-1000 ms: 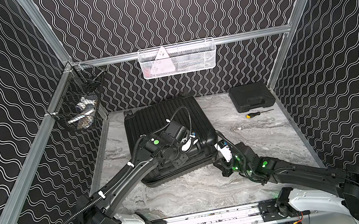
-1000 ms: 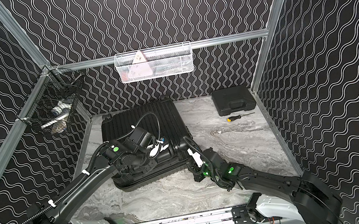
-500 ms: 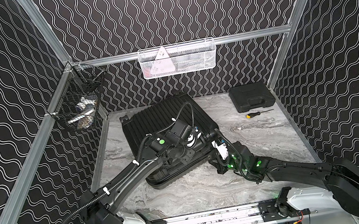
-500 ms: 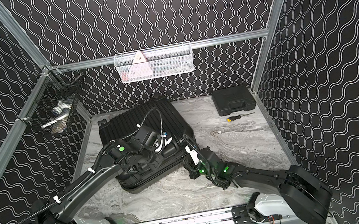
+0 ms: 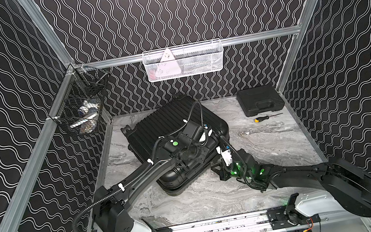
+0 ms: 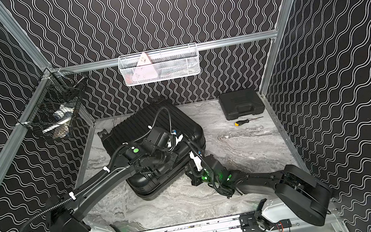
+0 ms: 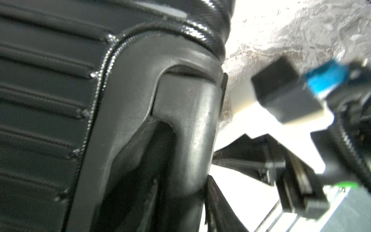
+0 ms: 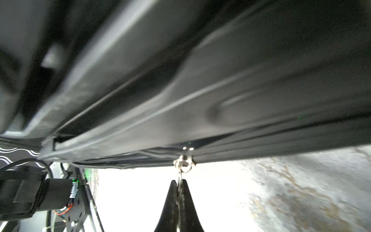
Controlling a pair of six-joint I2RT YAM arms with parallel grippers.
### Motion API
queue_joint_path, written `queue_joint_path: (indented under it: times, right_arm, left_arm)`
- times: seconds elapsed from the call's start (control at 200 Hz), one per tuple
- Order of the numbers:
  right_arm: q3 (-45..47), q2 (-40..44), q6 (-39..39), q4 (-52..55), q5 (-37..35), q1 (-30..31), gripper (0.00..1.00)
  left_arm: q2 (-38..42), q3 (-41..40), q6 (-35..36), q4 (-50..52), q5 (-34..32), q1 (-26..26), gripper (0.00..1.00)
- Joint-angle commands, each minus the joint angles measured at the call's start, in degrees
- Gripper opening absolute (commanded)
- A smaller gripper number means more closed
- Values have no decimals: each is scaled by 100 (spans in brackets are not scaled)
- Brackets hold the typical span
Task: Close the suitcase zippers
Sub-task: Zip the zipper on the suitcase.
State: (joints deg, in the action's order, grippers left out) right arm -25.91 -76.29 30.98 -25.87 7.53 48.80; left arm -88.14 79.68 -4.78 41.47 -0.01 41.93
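The suitcase (image 5: pixel 167 122) lies flat and skewed on the table (image 5: pixel 276 152). My right end effector (image 8: pixel 179 183) is clenched on the zipper pull (image 8: pixel 183 163), which is small, slick metal, so I pinch deep. My left end effector (image 5: pixel 196 156) sits over the rigid shell; I cannot tell its grip state.

The suitcase (image 5: pixel 155 127) lies on the desk (image 5: pixel 262 149), left of centre. A tool case (image 5: pixel 260 99) sits in the far right corner, a screwdriver (image 5: pixel 263 118) just nearer. A wire basket (image 5: pixel 184 61) hangs on the far wall, a mesh basket (image 5: pixel 80 112) on the left wall
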Motion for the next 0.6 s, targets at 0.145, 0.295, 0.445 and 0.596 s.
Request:
queue_joint_path:
  times: [0.145, 0.295, 0.445, 0.596]
  right_arm:
    - [-3, 189, -106, 244, 210, 80, 0]
    - [9, 349, -224, 502, 98, 74, 0]
    - [-10, 302, -233, 509, 117, 75, 0]
    - [-61, 212, -224, 495, 176, 69, 0]
  left_arm:
    - [-172, 354, 348, -285, -316, -1, 23]
    - [-324, 646, 1032, 700, -376, -1, 37]
    - [-526, 824, 1614, 1287, -69, -1, 49]
    - [-741, 1002, 1871, 1630, -73, -1, 53]
